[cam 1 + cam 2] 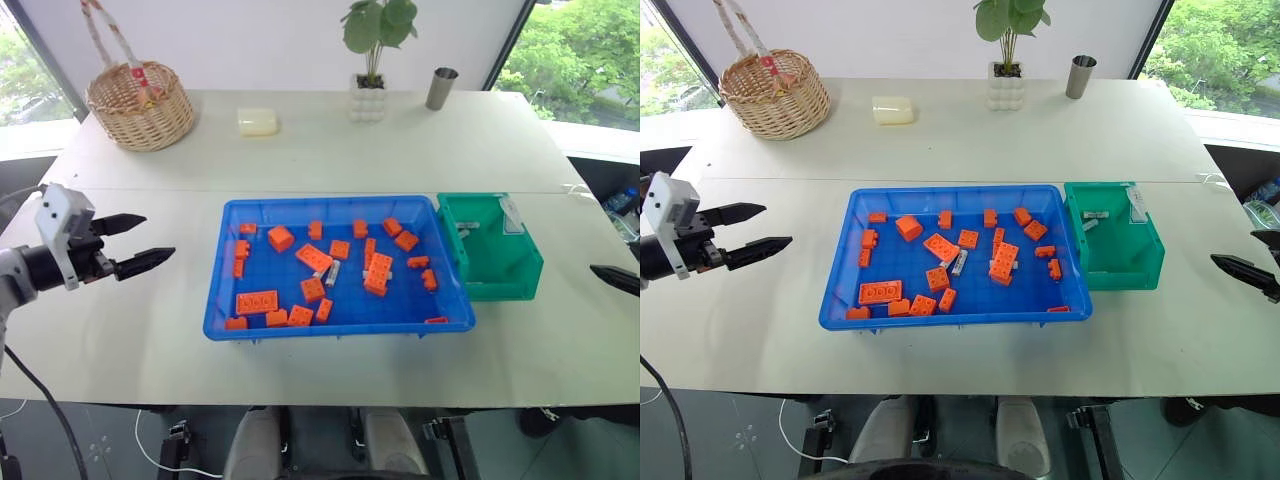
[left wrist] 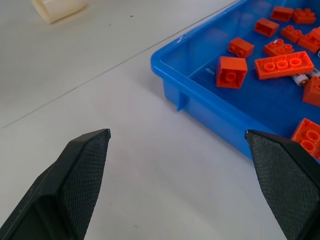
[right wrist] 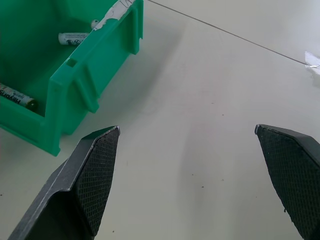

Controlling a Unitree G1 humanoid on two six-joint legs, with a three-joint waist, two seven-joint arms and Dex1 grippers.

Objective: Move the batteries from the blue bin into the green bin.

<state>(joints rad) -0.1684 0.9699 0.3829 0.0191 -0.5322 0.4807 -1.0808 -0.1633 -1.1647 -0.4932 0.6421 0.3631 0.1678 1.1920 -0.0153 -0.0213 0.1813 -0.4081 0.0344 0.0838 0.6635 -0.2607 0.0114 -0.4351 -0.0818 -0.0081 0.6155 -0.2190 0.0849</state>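
Where bricks crowd batteries

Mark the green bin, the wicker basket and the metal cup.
green bin point(image 1: 520, 268): left eye view, on its right wall.
wicker basket point(image 1: 140, 122): left eye view, on its woven side.
metal cup point(image 1: 440, 90): left eye view, mid-body.

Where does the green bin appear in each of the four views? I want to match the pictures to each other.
Left eye view: the green bin stands right of centre, against the right end of the blue bin.
Right eye view: right of centre too, again beside the blue bin.
Left wrist view: not in it.
Right wrist view: upper left corner, with batteries inside.
Shared landmark: the white label on the bin's rim.
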